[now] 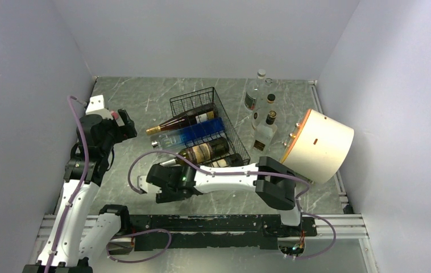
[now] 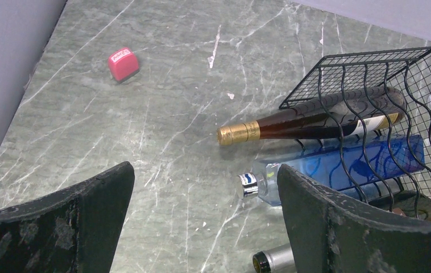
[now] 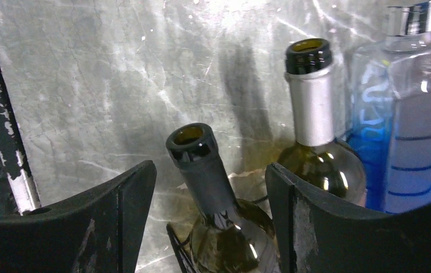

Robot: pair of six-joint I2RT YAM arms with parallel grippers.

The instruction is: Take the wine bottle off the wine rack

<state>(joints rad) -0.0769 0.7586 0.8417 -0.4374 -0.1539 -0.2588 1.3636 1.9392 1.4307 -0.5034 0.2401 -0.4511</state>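
The black wire wine rack (image 1: 204, 102) lies mid-table with several bottles lying in it, necks pointing left. The nearest one is a dark green wine bottle (image 3: 204, 176) with a black neck. My right gripper (image 3: 210, 196) is open, with one finger on each side of this bottle's neck and shoulder, not closed on it. In the top view the right gripper (image 1: 166, 183) sits at the rack's near left end. My left gripper (image 2: 204, 187) is open and empty above bare table left of the rack; it also shows in the top view (image 1: 127, 126).
The rack also holds a silver-foiled green bottle (image 3: 315, 114), a blue square bottle (image 2: 344, 165) and a gold-foiled dark bottle (image 2: 293, 122). Four clear bottles (image 1: 264, 128) stand right of the rack beside a white cylinder (image 1: 321, 145). A pink block (image 2: 123, 63) lies far left.
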